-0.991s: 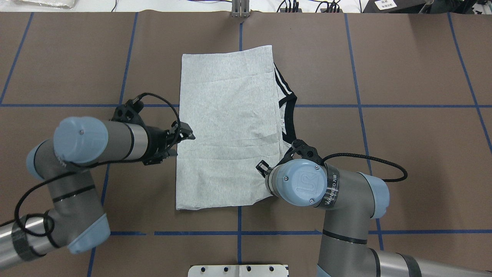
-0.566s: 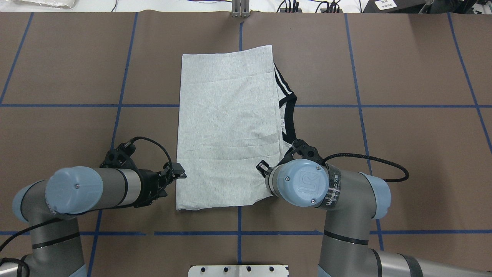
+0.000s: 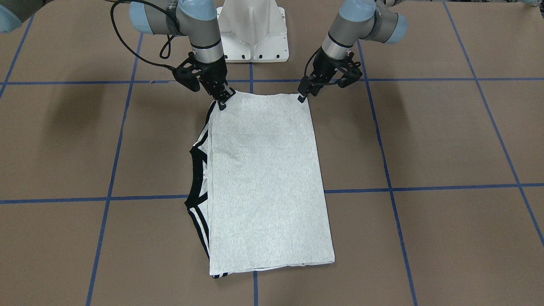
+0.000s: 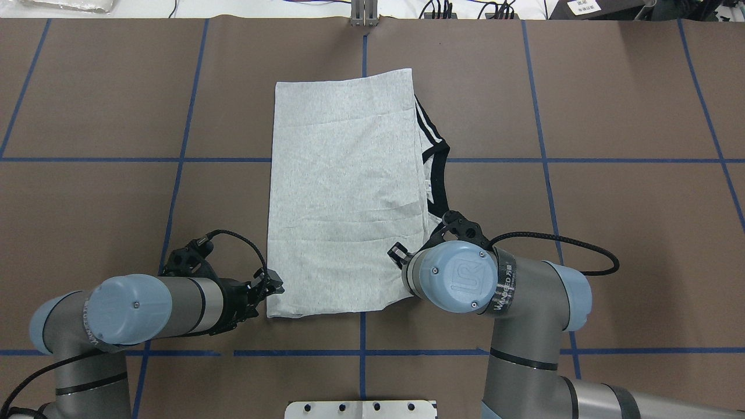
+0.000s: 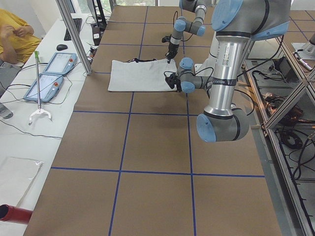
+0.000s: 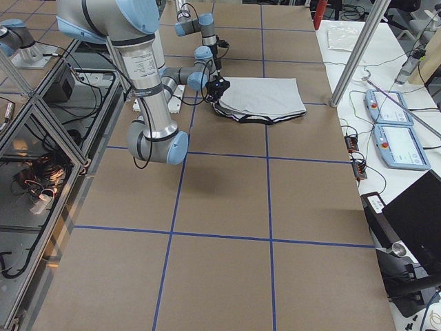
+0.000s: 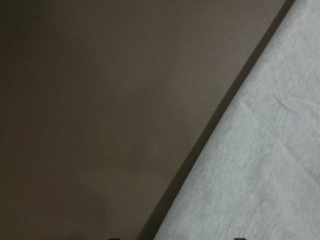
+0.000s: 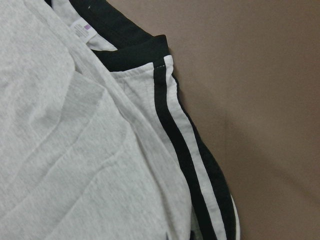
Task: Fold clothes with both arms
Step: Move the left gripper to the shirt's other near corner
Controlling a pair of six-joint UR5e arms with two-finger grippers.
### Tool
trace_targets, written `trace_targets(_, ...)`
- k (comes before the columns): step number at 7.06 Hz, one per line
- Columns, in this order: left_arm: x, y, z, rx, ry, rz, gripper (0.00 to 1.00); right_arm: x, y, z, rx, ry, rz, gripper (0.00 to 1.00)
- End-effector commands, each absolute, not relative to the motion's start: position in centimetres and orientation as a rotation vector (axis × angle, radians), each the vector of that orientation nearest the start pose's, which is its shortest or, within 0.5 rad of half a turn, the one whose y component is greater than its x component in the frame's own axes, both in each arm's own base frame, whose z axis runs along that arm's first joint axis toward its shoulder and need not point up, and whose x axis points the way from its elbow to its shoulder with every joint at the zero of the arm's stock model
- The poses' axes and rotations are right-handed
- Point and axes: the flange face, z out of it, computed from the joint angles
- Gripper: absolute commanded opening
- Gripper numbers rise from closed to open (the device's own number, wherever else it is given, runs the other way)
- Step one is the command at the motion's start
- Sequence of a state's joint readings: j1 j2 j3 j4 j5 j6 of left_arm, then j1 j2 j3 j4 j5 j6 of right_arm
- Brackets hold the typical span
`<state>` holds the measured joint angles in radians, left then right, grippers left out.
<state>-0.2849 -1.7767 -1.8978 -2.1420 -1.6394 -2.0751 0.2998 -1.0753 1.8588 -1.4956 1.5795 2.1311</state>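
Observation:
The grey T-shirt [image 3: 267, 182] lies folded into a long rectangle on the brown table, its black collar and striped shoulder [image 4: 430, 145] sticking out along one long side. My left gripper [image 3: 302, 97] is open, low beside the shirt's near corner [image 4: 272, 290]; its wrist view shows only the shirt's edge [image 7: 260, 175] and bare table. My right gripper [image 3: 221, 102] is pinched shut on the other near corner. In the overhead view it is hidden under its own wrist [image 4: 457, 276]. The right wrist view shows the collar and stripes [image 8: 170, 130] close up.
The white base block [image 3: 253, 29] stands just behind both grippers. Blue tape lines cross the brown table. Two control pendants [image 5: 49, 73] and a seated person [image 5: 12, 34] are beyond the table's far edge.
My left arm swung back along the shirt's long side, from its middle to the near corner. The right arm and the shirt stayed still.

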Motion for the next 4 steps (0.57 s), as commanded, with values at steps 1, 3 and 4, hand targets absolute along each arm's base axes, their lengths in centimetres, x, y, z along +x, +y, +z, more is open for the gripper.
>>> trace_targets(1, 50.91, -26.95, 33.7, -0.197, 1.105, -0.653, 0.54, -55.38, -30.93, 24.91, -0.124, -0.876, 0.8, 0.0)
trace_targets(3, 51.12, -26.71, 33.72, -0.202, 1.101, -0.65, 0.21, -55.42, -30.96, 24.97, -0.122, -0.874, 0.801, 0.0)
trace_targets(4, 51.05, -26.68, 33.58, -0.203, 1.103, -0.647, 0.0, -55.42, -30.94, 24.97, -0.124, -0.874, 0.801, 0.0)
